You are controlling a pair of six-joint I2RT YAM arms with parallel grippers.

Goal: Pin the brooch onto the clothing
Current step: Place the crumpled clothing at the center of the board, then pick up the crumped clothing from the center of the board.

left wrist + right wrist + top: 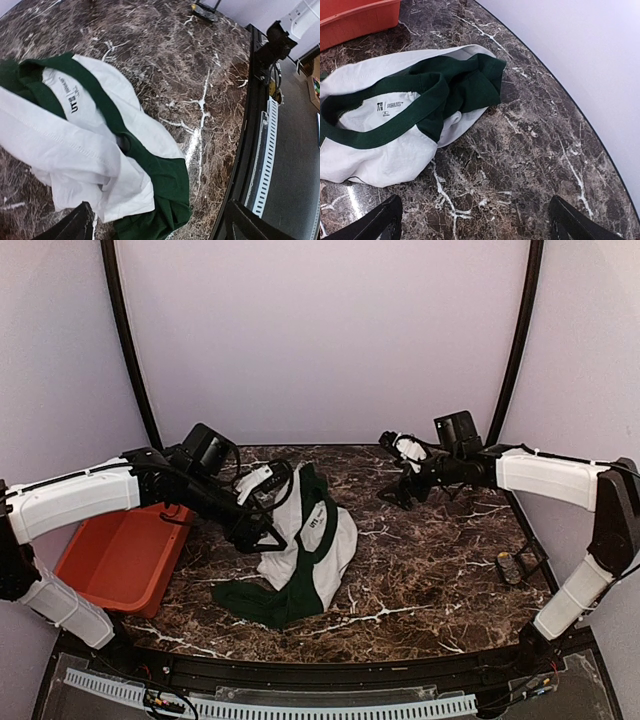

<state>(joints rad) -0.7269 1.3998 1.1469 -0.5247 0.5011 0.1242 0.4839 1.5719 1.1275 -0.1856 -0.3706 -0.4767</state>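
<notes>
Clothing (305, 550): a crumpled white T-shirt with dark green sleeves and collar, heaped left of centre on the marble-look table (440, 580).
I see soft, limp folds and a printed neck label on glossy veined stone. The left gripper (262, 532) is at its left edge, jaws spread. The right gripper (402, 490) is well apart, also spread wide.

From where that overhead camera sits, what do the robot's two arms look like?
Both the left arm and right arm have smooth white shells over their long segments, with black joints and wrists. Thin black cables loop near the left wrist. Each arm ends in two black fingers, and a boxy black camera tops each wrist.
</notes>
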